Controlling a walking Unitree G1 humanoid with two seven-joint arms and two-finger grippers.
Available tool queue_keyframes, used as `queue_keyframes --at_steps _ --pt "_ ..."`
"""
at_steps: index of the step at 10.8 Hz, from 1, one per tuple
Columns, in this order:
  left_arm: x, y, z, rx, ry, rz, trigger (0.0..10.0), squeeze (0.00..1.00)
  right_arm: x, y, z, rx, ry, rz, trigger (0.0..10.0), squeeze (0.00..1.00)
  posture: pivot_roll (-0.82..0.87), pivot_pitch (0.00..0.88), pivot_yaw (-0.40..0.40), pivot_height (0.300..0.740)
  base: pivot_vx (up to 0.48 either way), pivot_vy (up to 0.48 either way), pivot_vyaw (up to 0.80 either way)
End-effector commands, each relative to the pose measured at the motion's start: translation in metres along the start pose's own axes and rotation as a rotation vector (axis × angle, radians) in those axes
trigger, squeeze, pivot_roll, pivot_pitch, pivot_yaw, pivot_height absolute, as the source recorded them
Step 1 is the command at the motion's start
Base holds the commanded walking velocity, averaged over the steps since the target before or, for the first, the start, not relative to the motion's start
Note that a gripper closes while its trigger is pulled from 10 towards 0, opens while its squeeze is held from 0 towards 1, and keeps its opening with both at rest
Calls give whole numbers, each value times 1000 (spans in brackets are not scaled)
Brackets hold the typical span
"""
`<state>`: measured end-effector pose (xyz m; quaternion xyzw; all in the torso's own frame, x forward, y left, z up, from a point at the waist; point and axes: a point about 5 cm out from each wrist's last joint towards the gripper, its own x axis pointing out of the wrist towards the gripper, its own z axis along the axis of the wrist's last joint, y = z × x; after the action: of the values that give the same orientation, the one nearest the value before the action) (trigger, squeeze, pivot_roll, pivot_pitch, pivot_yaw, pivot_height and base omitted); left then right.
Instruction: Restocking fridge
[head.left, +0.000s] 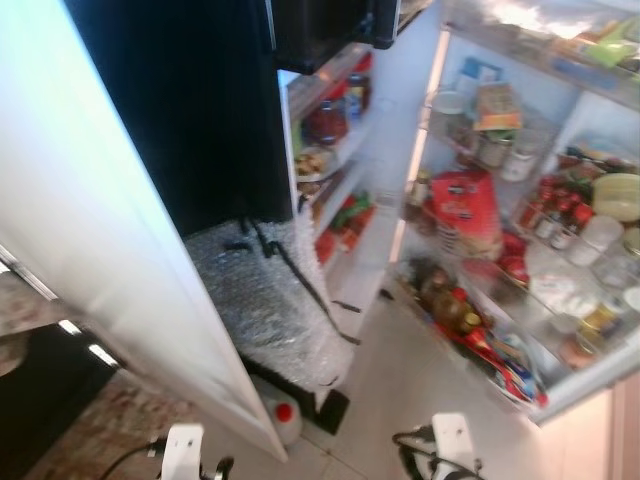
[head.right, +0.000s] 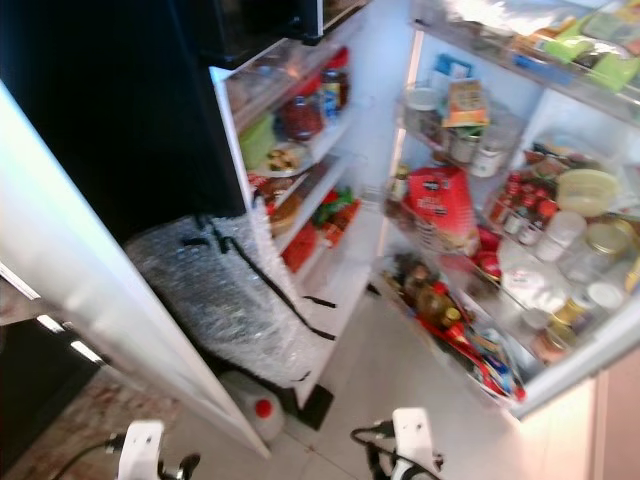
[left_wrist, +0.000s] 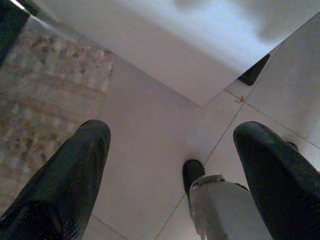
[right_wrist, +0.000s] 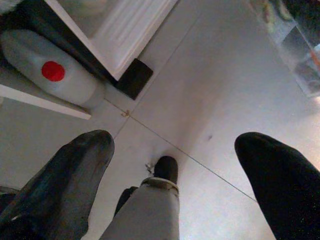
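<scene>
While both arms hung low over the pale tiled floor (right_wrist: 210, 100), the fridge (head.left: 370, 170) was seen standing wide open ahead, its shelves packed with jars and containers. A red bag (head.left: 468, 208) was lodged upright among the bottles on the right-hand door shelves (head.left: 560, 300), and a red-lidded jar (head.left: 325, 118) was set on an upper inner shelf. A bundle of bubble wrap (head.left: 265, 300) bound with black straps was propped against the lower front of the cabinet, and a white jug with a red cap (right_wrist: 52, 75) was left lying on the floor just beneath it. The left gripper (left_wrist: 170, 165) was held spread wide and empty above the tiles; the right gripper (right_wrist: 172, 165) was likewise parted and nothing was gripped.
</scene>
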<state>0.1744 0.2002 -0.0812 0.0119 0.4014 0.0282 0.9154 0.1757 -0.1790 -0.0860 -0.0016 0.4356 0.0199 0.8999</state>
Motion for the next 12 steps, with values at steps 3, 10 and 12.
queue_keyframes --at_steps 3,10,12 --pt "-3 9 -9 -35 35 34 10000 0 -2 -1 -5 2 12 -4 10000 0 -48 14 74 740 0 0 0" --pt "-4 8 -11 -32 42 33 10000 0 -2 -2 -5 5 11 -8 10000 0 -50 23 72 740 0 0 0" --pt "-4 8 -11 -36 42 36 10000 0 -2 -4 -4 6 -10 -42 10000 0 -54 26 69 740 0 0 0"
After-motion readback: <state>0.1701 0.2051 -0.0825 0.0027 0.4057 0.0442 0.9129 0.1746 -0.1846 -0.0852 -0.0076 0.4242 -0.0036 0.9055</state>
